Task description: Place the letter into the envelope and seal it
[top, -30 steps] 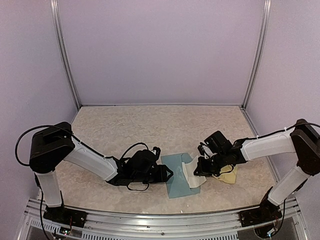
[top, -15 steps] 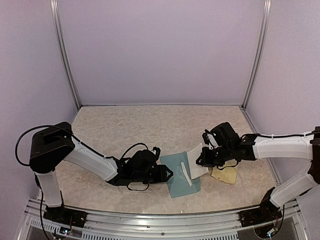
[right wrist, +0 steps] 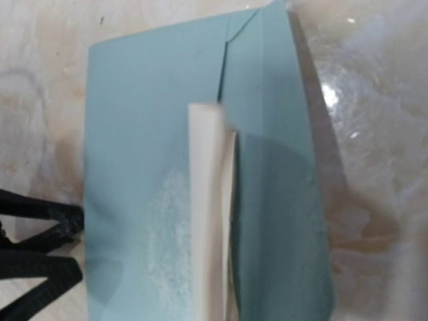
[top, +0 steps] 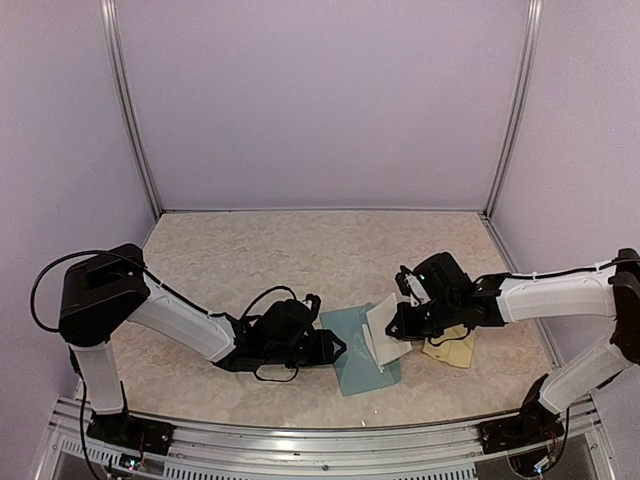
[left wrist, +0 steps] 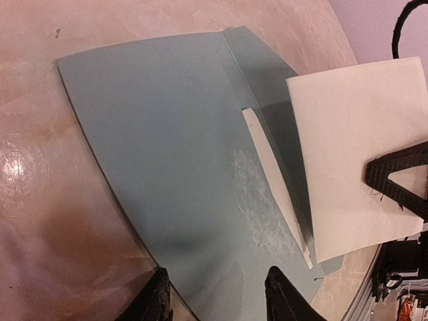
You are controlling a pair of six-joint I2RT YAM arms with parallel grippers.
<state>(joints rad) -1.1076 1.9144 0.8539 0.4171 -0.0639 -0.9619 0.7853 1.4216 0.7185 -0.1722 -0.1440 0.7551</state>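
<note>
The envelope (top: 350, 352) is blue-green and lies flat on the table (top: 300, 260), near the front and about in the middle, between the two arms. It is bigger than either gripper.

The letter (top: 383, 325) is a white sheet. It is over the right part of the envelope and it is tipped up, not flat. It makes a dark shadow on the blue paper. From the right wrist camera the letter looks like a thin white stripe going down the middle of the envelope. I cannot tell if its low edge is inside the envelope or just resting on top.

The right gripper (top: 402, 327) is pinched tight on the right side of the letter and holds it up.

The left gripper (top: 335, 348) is low at the left edge of the envelope. Its two fingertips (left wrist: 281, 302) are spread apart. One is at the paper's edge and one is over the blue paper. Nothing is squeezed between them.

A small yellow sheet of stickers (top: 455, 352) lies on the table just to the right of the envelope, partly under the right arm.
</note>
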